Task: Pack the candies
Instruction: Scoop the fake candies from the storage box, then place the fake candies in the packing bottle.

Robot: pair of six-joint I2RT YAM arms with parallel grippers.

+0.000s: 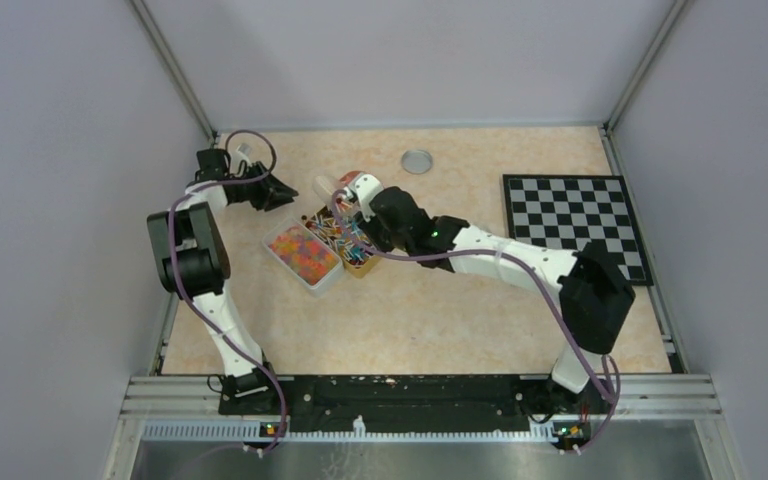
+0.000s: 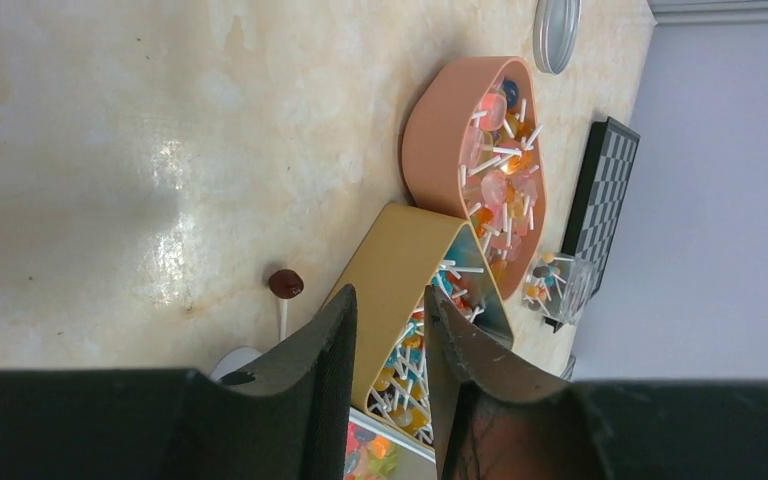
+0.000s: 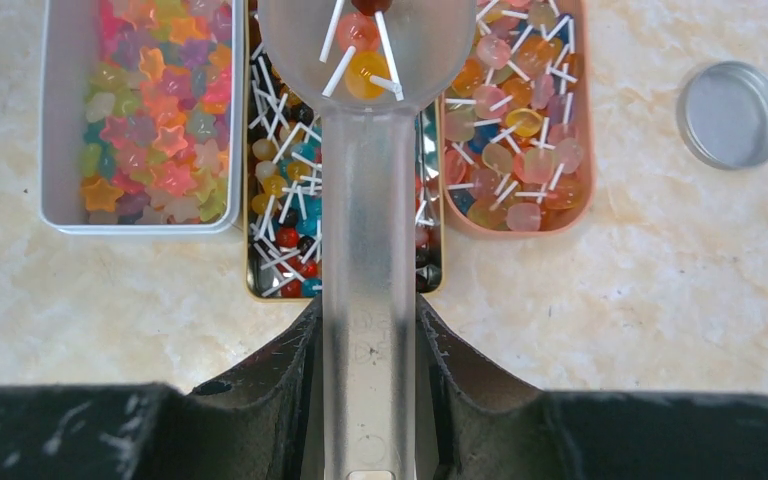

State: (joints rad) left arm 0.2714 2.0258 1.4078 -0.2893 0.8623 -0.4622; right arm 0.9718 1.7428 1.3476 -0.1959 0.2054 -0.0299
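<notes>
Three containers: one white tray [image 3: 52, 120] of star candies [image 3: 155, 110], one gold box [image 2: 390, 270] and one peach bowl [image 2: 435, 130] of lollipops [image 3: 515, 150]. Right claw [image 3: 368, 310] pinching one clear scoop [image 3: 368, 200]; left claw [image 2: 390, 297] slightly spread, empty.

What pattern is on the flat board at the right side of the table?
The board has a black-and-white checkerboard pattern. It shows best in the top external view.

Candies [image 3: 155, 110], small pastel stars, mixed colours, filling white tray [image 3: 57, 150]
</notes>
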